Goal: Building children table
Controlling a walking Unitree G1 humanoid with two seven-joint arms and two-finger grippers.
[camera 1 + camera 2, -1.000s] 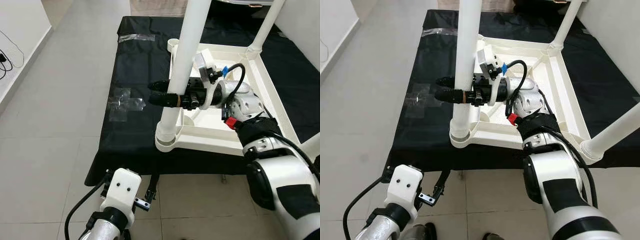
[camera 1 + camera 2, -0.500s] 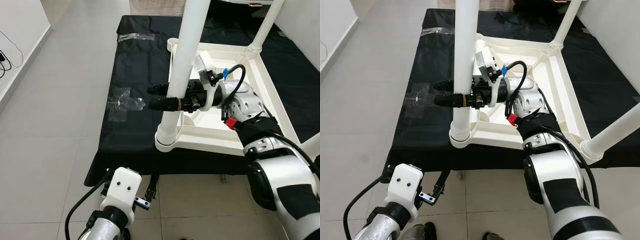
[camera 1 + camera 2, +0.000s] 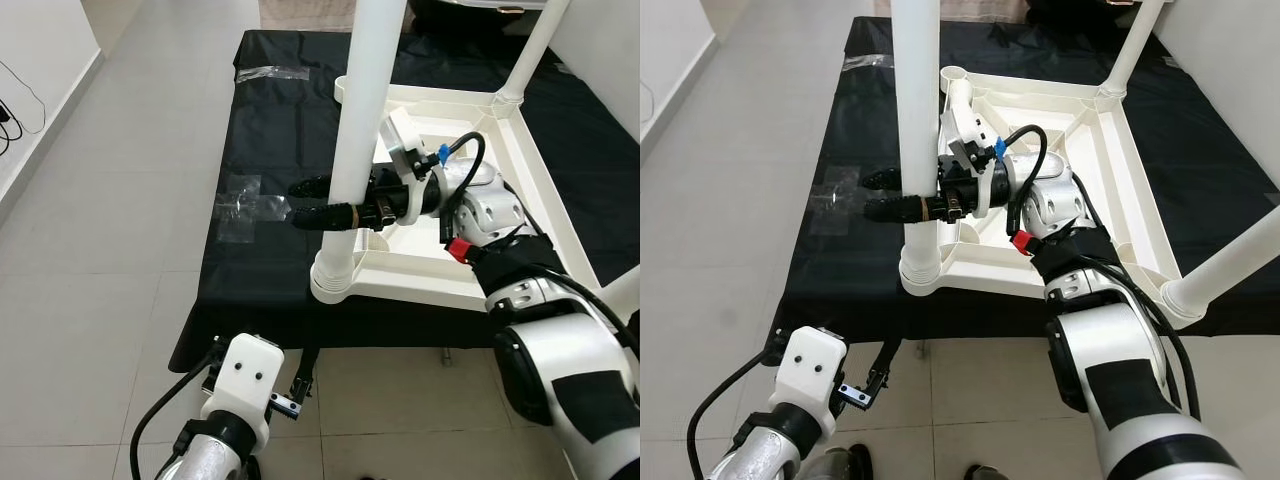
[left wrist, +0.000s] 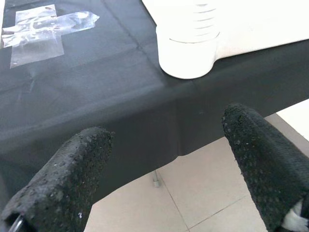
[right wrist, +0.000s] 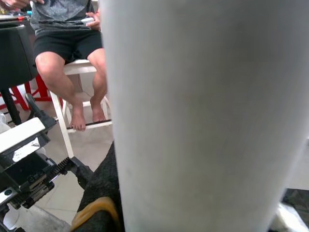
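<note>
The white children's table (image 3: 430,288) lies upside down on a black cloth. A white table leg (image 3: 358,130) stands almost upright in the near-left corner socket (image 3: 335,280). My right gripper (image 3: 305,203) is shut on this leg a little above the socket, one black finger on each side. In the right wrist view the leg (image 5: 207,111) is close up, with a finger (image 5: 104,193) against it. My left gripper (image 4: 164,169) is open in front of the table's front edge, a little higher than the table top, over the floor tiles.
Two more white legs stand in the far-right (image 3: 535,50) and near-right (image 3: 622,292) corners. Strips of clear tape (image 3: 250,205) lie on the cloth left of the table. A person (image 5: 67,43) sits on a white stool beyond the leg. Grey tiled floor lies to the left.
The leg has swung slightly to the left. My right gripper has rolled and dropped slightly with it, its fingertips now lower. The left arm has stayed still.
</note>
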